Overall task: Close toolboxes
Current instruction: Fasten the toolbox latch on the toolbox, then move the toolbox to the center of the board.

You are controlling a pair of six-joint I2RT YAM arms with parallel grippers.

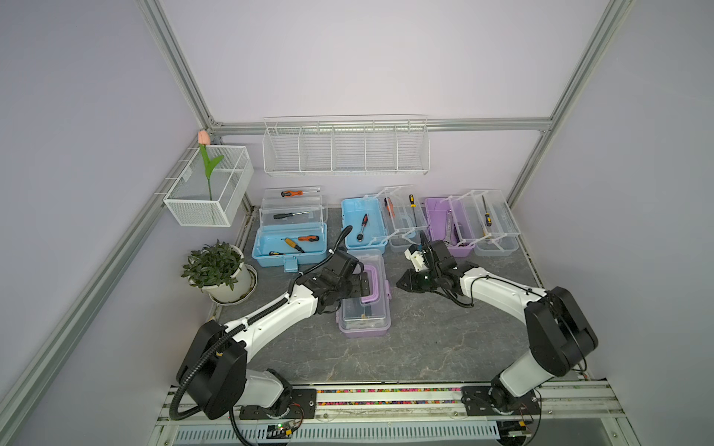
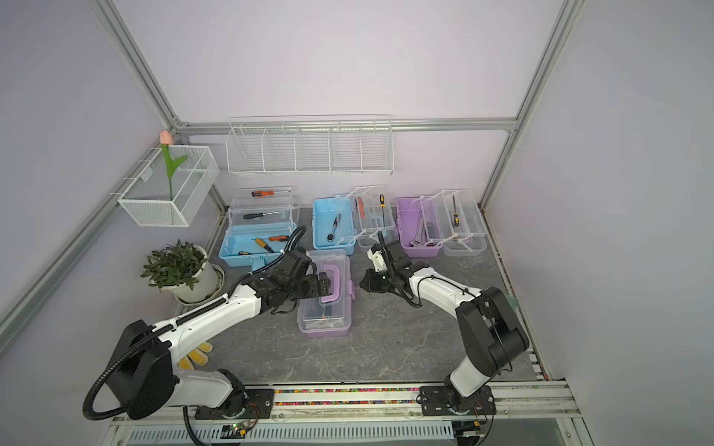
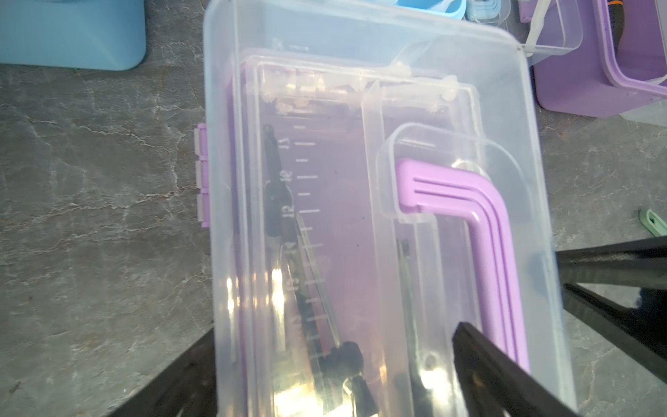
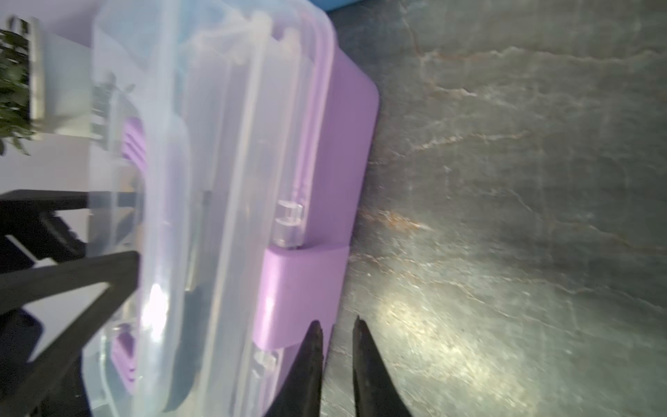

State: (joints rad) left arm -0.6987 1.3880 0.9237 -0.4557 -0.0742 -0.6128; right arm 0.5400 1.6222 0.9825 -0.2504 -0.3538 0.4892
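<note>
Top views, both: nearest me, mid-table [image 1: 425,347], the closed purple box [image 1: 363,320] sits with its clear lid down and its handle [image 1: 373,284] folded flat into the lid recess. The left gripper [image 1: 355,286] hangs over the lid by the handle with its jaws spread wide. In the left wrist view one finger [image 3: 173,379] stands off the hinge edge and the other is over the lid beside the handle, with nothing gripped. The right gripper [image 1: 400,284] is low over the table on the box's latch side. In the right wrist view its fingertips [image 4: 314,346] are almost together with nothing between them, just beside the purple latch [image 4: 299,296]. I cannot tell whether they touch it or whether the latch is snapped. A plant [image 1: 214,266] stands off to the left. Further back is a row of three boxes, all open with their clear trays fanned out and hand tools inside. They are the left blue box [image 1: 270,255], the middle blue box [image 1: 355,216] and the open purple box [image 1: 436,220]. Behind them on the wall are a wire rack [image 1: 345,150] and a basket [image 1: 216,208] holding a tulip.
</note>
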